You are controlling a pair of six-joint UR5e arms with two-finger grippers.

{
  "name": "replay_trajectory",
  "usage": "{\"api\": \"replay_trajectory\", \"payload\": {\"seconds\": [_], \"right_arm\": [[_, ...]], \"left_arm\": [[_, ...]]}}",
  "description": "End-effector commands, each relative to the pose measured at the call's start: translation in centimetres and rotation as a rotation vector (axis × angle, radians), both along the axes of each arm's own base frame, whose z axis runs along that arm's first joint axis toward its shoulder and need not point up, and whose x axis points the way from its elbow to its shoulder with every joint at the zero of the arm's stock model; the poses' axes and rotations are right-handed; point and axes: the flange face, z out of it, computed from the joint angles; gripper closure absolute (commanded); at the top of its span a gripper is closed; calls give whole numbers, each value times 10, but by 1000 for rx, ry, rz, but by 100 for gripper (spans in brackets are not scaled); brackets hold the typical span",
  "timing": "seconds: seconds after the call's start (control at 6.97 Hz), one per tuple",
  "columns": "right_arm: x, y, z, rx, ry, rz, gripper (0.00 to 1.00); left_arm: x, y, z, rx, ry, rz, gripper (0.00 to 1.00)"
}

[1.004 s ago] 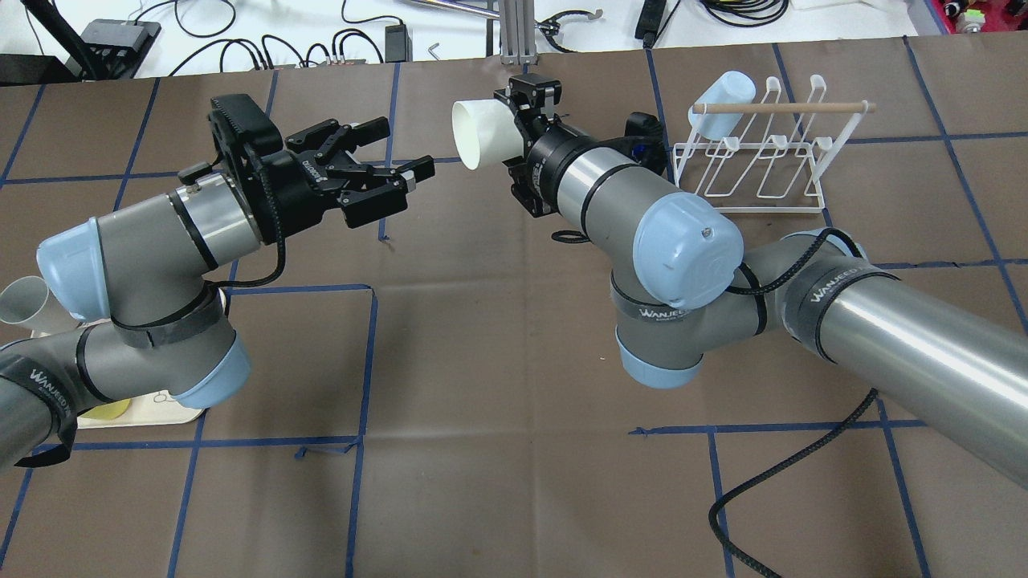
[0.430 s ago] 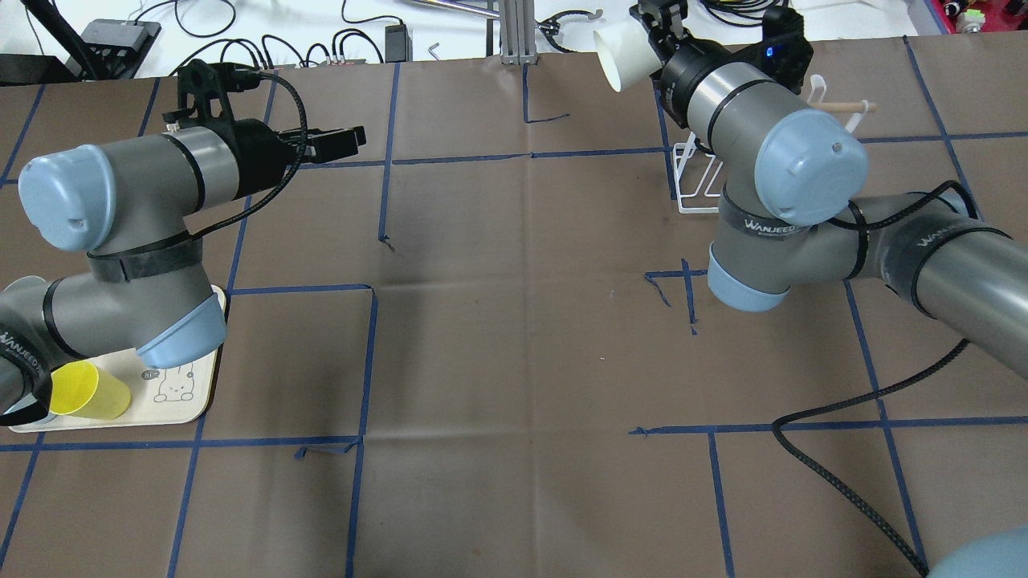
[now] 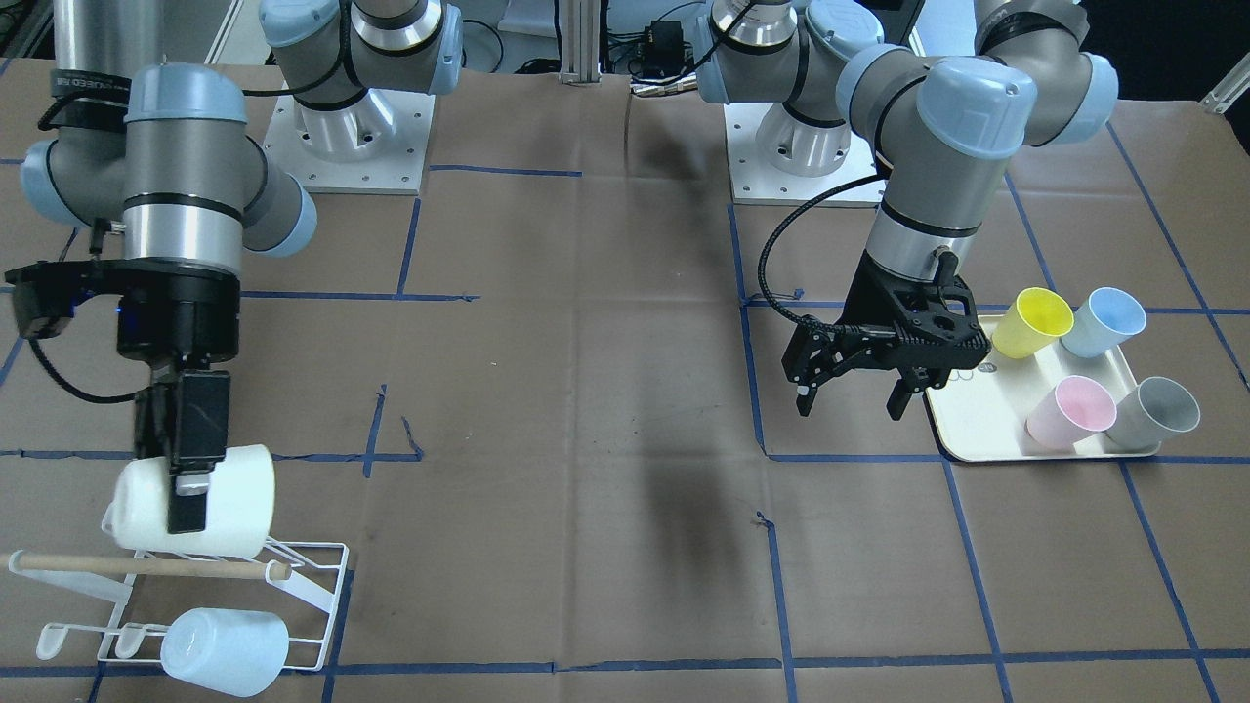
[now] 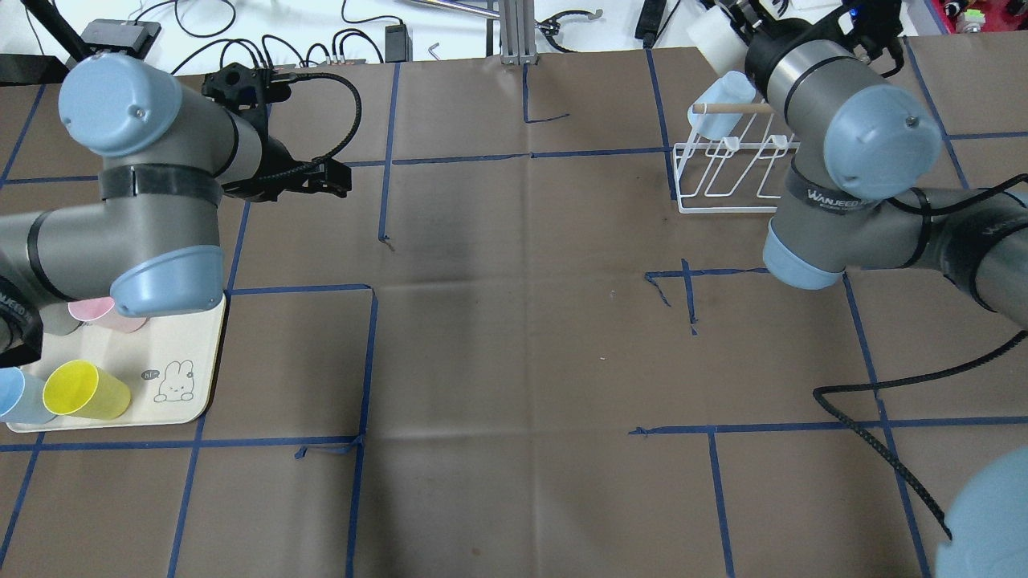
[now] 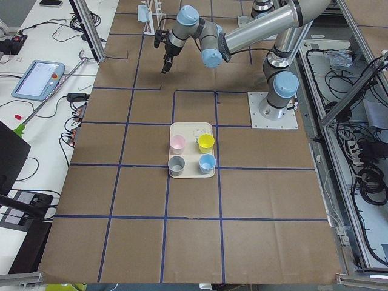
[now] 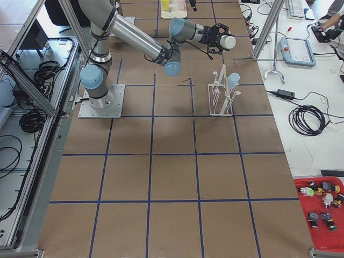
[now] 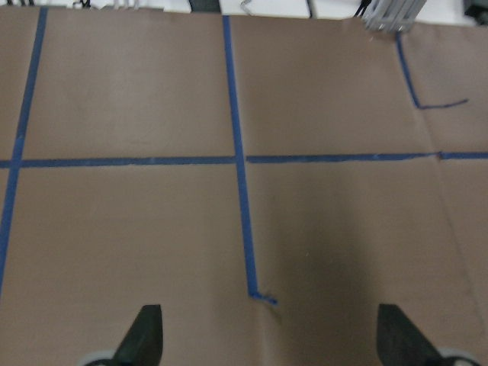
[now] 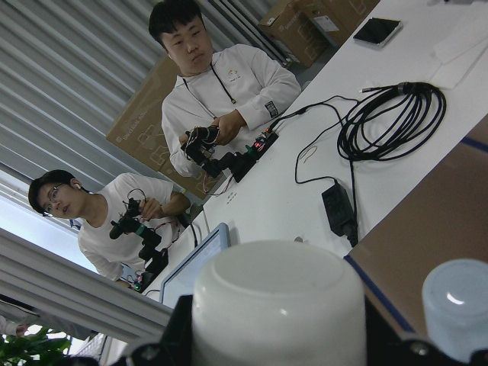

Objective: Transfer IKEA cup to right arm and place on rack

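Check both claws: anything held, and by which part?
Right claw is shut on the white cup, gripped across its side wall, near the rack. Left claw is open and empty.

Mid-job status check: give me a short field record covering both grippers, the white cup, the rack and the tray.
right gripper: shut on white cup, cup on its side
white cup position: held above the rack, on no prong yet
rack contents: one light blue cup at one end
left gripper: open, empty, over the table
tray contents: yellow cup, blue cup, pink cup, grey cup
progress: handover done, placing remains
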Motion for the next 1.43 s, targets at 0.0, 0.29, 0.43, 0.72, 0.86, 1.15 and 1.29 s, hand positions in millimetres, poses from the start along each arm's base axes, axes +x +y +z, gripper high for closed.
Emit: {"api": "replay_trajectory", "payload": {"seconds": [0.0, 0.29, 0.43, 0.72, 0.86, 1.15, 1.29], "right_arm": [[-56, -12, -1, 1, 294, 15, 91], [-82, -42, -22, 32, 473, 49, 91], [-95, -57, -34, 67, 610, 41, 91], [-112, -93, -50, 70, 681, 51, 91], [-120, -95, -60, 83, 680, 41, 91], [-128, -97, -73, 105, 688, 41, 91], [-129, -100, -85, 119, 683, 48, 91]], "left_arm": [[-8, 7, 76, 315, -22, 32, 0], [-11, 24, 106, 352, -14, 59, 1], [-12, 30, 105, 352, -12, 59, 0], [-12, 34, 104, 344, -12, 62, 0], [-13, 36, 106, 337, -12, 65, 0], [-13, 30, 108, 303, -12, 65, 0], [-13, 30, 108, 301, -12, 64, 0]]}}
